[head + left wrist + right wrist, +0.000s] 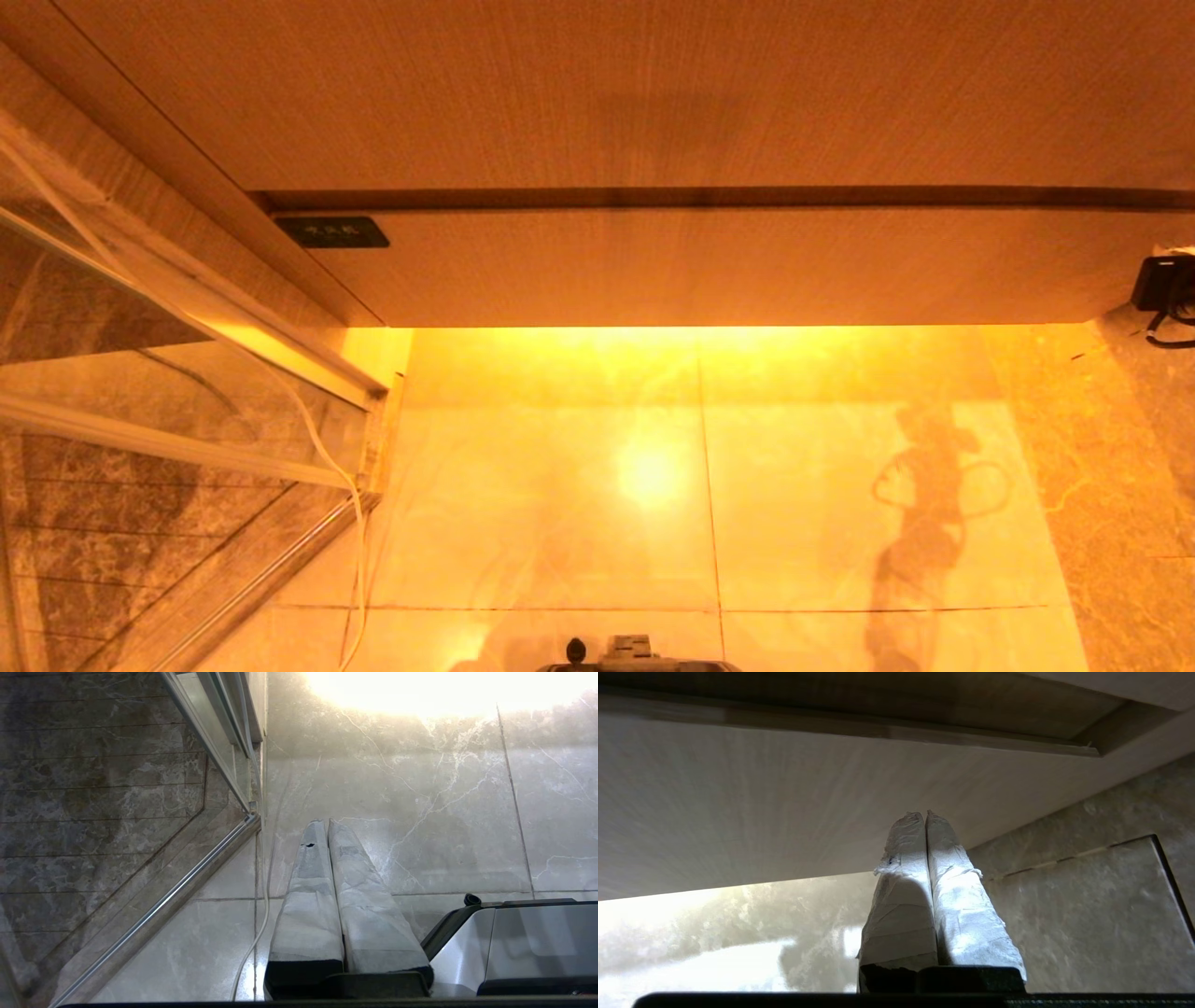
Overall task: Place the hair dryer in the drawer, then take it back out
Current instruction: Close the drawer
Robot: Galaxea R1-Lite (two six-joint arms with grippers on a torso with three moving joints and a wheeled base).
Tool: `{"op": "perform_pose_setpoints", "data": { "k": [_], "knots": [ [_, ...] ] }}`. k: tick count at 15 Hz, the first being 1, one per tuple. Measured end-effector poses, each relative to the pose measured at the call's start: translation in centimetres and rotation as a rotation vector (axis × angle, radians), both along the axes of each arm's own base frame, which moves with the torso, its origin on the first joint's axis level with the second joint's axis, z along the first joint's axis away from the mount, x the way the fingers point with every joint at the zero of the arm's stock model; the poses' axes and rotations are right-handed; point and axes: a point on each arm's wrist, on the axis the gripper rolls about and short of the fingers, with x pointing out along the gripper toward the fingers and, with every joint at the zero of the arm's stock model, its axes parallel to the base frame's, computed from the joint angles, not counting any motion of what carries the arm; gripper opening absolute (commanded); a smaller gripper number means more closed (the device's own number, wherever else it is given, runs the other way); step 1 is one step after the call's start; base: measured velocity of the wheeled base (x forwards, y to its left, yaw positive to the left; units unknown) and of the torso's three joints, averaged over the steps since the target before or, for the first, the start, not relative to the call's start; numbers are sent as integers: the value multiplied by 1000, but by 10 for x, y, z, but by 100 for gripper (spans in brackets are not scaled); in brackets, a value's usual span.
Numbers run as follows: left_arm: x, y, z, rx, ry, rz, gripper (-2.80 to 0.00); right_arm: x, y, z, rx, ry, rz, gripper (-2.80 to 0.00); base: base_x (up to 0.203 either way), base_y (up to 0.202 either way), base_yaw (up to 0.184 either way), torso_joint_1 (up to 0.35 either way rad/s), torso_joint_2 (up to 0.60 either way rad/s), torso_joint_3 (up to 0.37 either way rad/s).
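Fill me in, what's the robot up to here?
It faces a wood-grain vanity. The drawer, the one with the small dark label, is closed, and no hair dryer is in view. The right gripper is shut and empty, pointing at the drawer front near its lower edge, by the right wrist view. The left gripper is shut too, hanging over the marble floor beside the glass partition, with nothing in it. Nothing is being held yet.

The drawer [709, 266] front is cut off at the right edge; its label's [332, 231] print is too small to read.
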Motion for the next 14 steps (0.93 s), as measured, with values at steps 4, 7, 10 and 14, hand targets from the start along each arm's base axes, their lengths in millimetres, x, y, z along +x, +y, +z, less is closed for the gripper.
{"op": "perform_pose_setpoints", "data": {
  "k": [4, 7, 10, 14],
  "knots": [
    [0, 0, 0, 0, 0, 0, -280, 2, 4, 2, 0, -12, 12, -280, 0, 0, 0, 0, 0, 0],
    [0, 0, 0, 0, 0, 0, -280, 4, 4, 1, 1, -2, 14, -280, 0, 0, 0, 0, 0, 0],
    [0, 0, 0, 0, 0, 0, -280, -4, 7, -7, 44, 92, 12, -280, 0, 0, 0, 0, 0, 0],
    [0, 0, 0, 0, 0, 0, -280, -49, 28, -16, 133, 340, 10, -280, 0, 0, 0, 0, 0, 0]
  ]
}}
